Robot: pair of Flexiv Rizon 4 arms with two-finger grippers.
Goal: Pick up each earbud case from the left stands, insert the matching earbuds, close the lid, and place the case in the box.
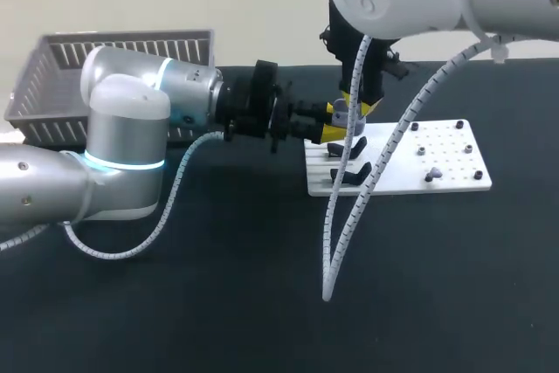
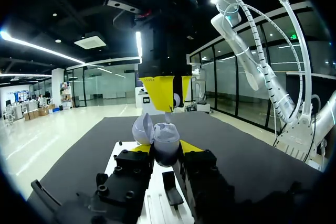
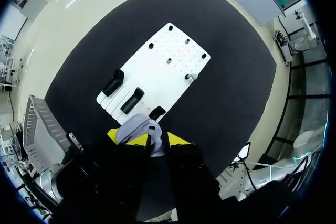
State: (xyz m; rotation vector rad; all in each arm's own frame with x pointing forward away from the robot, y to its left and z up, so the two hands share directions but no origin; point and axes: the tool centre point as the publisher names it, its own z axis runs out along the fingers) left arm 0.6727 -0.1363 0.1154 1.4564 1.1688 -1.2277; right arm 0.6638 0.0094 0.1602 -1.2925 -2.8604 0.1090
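Two yellow fingertips (image 2: 191,146) of the left gripper (image 2: 167,148) bear on the earbud case (image 2: 166,139) from opposite sides, set apart only by the width of the case. The case is lavender and stands upright in that grip. Its lid (image 2: 143,128) is hinged open and leans off to one side of the body.

Directly above the open mouth, the right gripper (image 2: 172,90) points straight down. Its fingers are drawn close together and pinch a small pale earbud (image 2: 168,117), whose lower end reaches the mouth of the case. Whether it is seated cannot be told. The right wrist view agrees: the earbud (image 3: 156,144) sits between that gripper's (image 3: 152,139) tips, with the open case (image 3: 135,127) just under them.

In the head view, the left gripper (image 1: 327,128) lies level, coming in from the left, and the right gripper (image 1: 354,111) descends from above. The two meet over the left end of the white board (image 1: 445,163).

Three black stands (image 3: 132,99) sit in a row at that end of the board, below the case. A small pale piece (image 3: 191,77) rests toward the board's far end; its kind cannot be made out.

The board lies on the dark table (image 1: 262,303). The box (image 1: 113,54), a grey slatted basket, stands at the rear left behind the left arm, well apart from the board.
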